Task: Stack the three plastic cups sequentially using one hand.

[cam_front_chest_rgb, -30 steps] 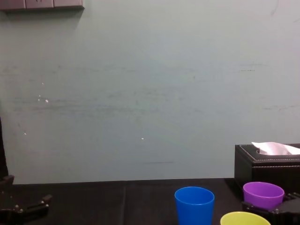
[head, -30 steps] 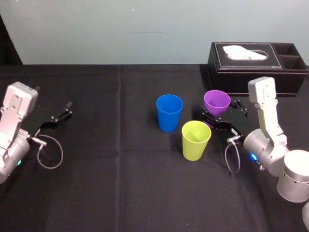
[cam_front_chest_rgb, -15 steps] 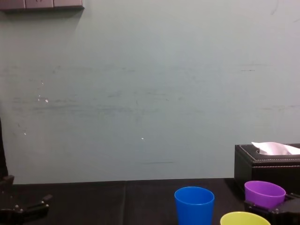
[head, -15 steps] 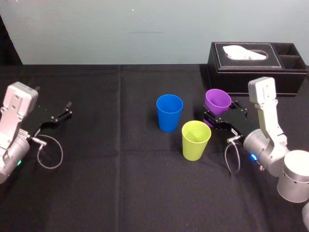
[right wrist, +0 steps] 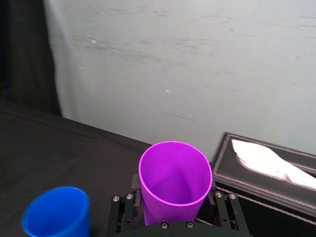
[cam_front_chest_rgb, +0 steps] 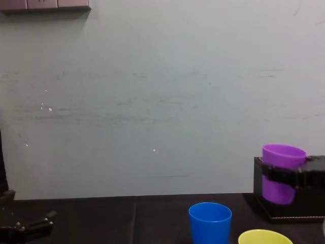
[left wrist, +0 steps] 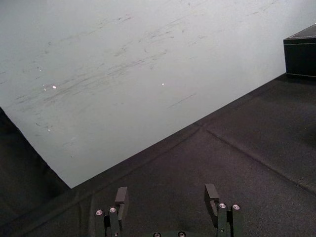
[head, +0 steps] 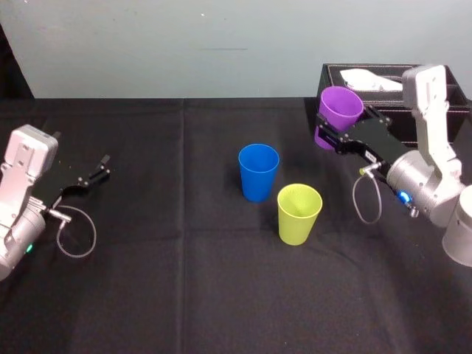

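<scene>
My right gripper point(head: 330, 134) is shut on the purple cup point(head: 339, 112) and holds it upright in the air, above the table at the right. In the right wrist view its two fingers point(right wrist: 130, 203) press the sides of the purple cup point(right wrist: 175, 180). The blue cup point(head: 259, 172) stands upright on the black cloth at the centre. The yellow-green cup point(head: 299, 214) stands just in front of it, to the right. Both lie lower and to the left of the held cup. My left gripper point(left wrist: 166, 197) rests open and empty at the far left point(head: 92, 177).
A black tissue box point(head: 435, 80) with white tissue sits at the back right, right behind the raised cup, and shows behind it in the chest view point(cam_front_chest_rgb: 312, 203). The black cloth point(head: 169, 280) spreads across the table. A pale wall closes the back.
The right gripper closed on the purple cup and lifted it off the table, up and toward the back. The blue and yellow-green cups and the left arm have not moved.
</scene>
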Motion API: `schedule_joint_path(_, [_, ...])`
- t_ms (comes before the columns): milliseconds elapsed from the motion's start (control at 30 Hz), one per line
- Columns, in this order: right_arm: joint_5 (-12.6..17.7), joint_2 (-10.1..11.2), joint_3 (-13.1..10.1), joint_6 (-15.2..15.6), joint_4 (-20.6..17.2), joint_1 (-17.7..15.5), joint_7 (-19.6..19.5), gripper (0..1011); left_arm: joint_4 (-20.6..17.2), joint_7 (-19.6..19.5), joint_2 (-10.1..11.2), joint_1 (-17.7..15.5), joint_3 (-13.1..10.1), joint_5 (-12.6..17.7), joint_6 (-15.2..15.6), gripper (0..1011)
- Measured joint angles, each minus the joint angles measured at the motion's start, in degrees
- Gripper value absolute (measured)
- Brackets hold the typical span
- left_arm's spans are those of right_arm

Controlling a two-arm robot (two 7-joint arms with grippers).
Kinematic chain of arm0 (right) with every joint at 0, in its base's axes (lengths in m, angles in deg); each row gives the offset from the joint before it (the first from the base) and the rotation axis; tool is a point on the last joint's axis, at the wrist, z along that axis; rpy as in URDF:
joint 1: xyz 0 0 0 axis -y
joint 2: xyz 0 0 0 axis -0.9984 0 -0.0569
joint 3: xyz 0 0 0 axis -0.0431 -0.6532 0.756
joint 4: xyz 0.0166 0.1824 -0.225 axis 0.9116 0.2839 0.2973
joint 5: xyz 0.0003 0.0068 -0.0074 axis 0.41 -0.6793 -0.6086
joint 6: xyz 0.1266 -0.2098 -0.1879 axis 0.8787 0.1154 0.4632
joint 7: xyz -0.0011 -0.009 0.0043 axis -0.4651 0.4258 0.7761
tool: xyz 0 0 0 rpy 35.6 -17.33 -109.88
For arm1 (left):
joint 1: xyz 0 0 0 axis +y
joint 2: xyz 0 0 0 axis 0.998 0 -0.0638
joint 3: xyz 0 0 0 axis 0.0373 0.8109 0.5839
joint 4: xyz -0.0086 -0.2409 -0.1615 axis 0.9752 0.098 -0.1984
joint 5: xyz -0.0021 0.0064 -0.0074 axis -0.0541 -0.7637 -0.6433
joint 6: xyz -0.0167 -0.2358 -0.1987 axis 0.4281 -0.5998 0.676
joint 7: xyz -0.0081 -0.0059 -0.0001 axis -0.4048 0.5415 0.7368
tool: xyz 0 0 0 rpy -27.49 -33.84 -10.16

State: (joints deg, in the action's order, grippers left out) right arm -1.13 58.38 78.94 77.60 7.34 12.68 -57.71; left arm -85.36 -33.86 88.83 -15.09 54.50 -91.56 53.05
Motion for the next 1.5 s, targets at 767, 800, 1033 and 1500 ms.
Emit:
schedule_joint_path(767, [5.6, 2.4, 6.3, 10.8, -10.2, 2.7, 5.5, 734, 0.0, 0.0, 0.0, 0.0, 0.0, 0.0, 0.0, 1011])
schedule_joint_path(800, [5.6, 2.5, 6.6, 11.0, -10.2, 2.8, 5.6, 734, 0.0, 0.0, 0.0, 0.0, 0.0, 0.0, 0.0, 1011])
schedule_joint_path(1033, [5.4, 3.5, 9.4, 12.1, -10.2, 3.8, 6.0, 734, 0.0, 0.0, 0.0, 0.0, 0.0, 0.0, 0.0, 1011])
schedule_joint_path(1500, [5.4, 4.7, 11.9, 12.8, -8.9, 5.0, 5.3, 734, 0.0, 0.0, 0.0, 0.0, 0.0, 0.0, 0.0, 1011])
